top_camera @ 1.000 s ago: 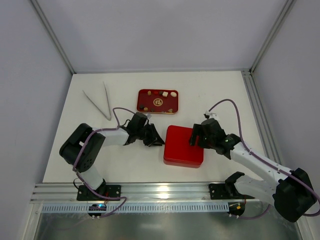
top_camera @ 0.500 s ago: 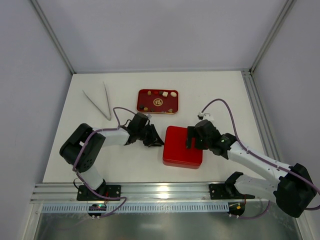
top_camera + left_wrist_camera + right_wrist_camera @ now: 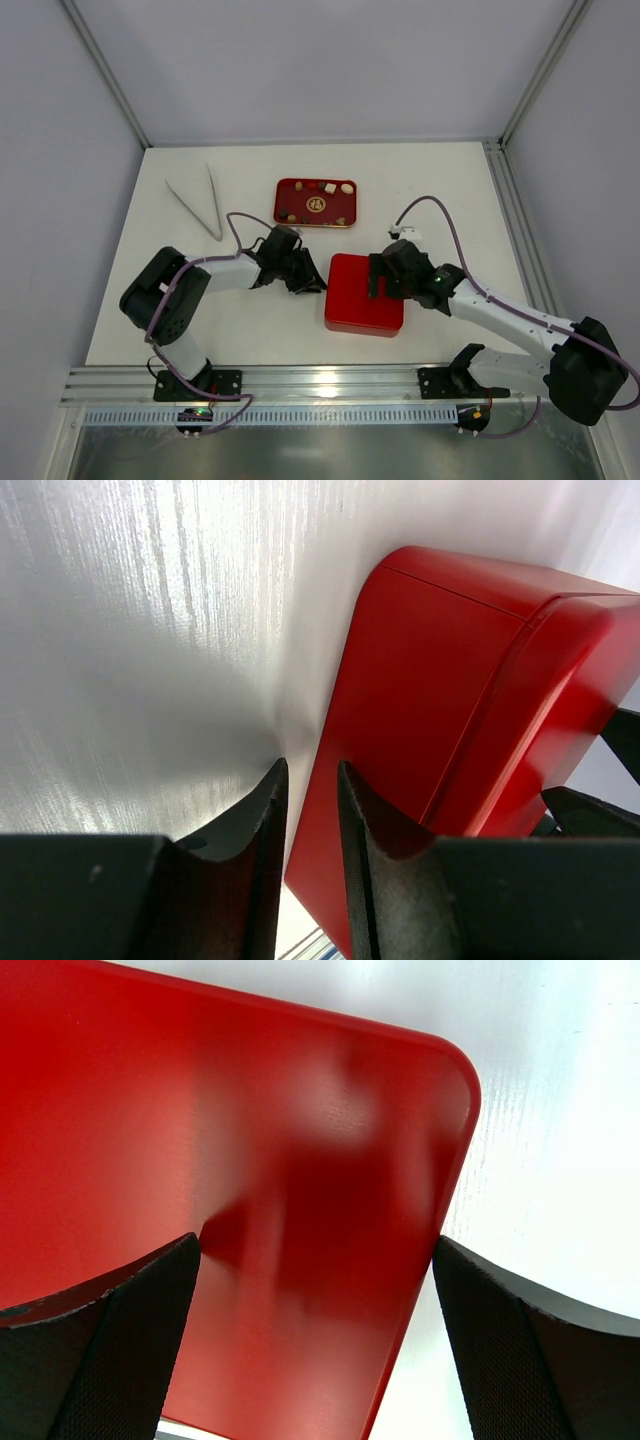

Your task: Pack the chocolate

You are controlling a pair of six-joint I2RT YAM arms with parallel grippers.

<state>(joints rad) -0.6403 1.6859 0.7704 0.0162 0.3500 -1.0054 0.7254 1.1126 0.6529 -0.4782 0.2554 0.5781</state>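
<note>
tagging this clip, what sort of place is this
Most likely a lab robot cell, not a home or shop: a white table boxed in by plain grey walls, with a left arm and right arm bolted to a metal rail at its near edge.

You can't sort the chocolate (image 3: 329,187) on the red tray (image 3: 278,203): the pieces are small, though you can roughly count them. The red box (image 3: 355,305) is closed, so its inside is hidden, and the right gripper (image 3: 386,283) covers its far right corner. In the right wrist view the box runs off the top and left edges, and part of the lid (image 3: 330,1090) is blurred. Whether the fingers (image 3: 262,825) of the left gripper (image 3: 318,283) touch the box, you cannot tell.
</note>
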